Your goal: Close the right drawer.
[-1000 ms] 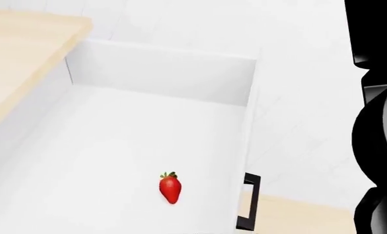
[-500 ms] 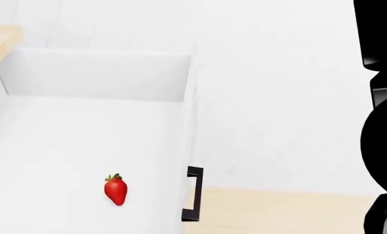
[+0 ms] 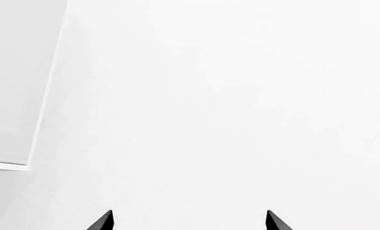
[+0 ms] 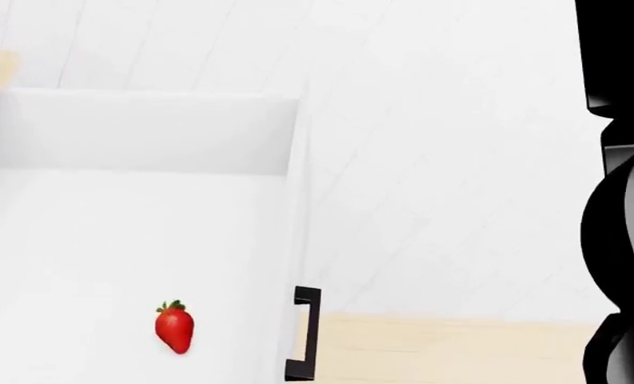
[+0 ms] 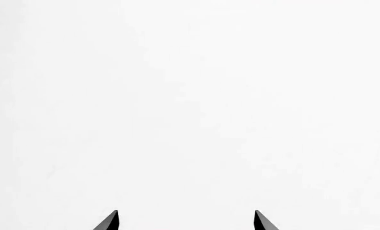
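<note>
Standing wide open, the drawer (image 4: 135,240) fills the left and lower part of the head view, its back wall upright and its right wall running down toward the camera. The floor (image 4: 444,160), white with a pale wood strip below, lies beyond that wall. A black arm (image 4: 620,200) rises along the right edge of the head view, well apart from the drawer. The handle (image 4: 306,334) shows black, just outside the drawer's right wall near the lower edge. A strawberry (image 4: 173,327) lies on the drawer bottom, apart from the walls. Left gripper (image 3: 188,221): tips spread, holding nothing. Right gripper (image 5: 184,221): the same, facing blank white. Step judged: approach, nothing touching the drawer yet. The next move calls for bringing a gripper to the handle side and pushing the drawer in.
</note>
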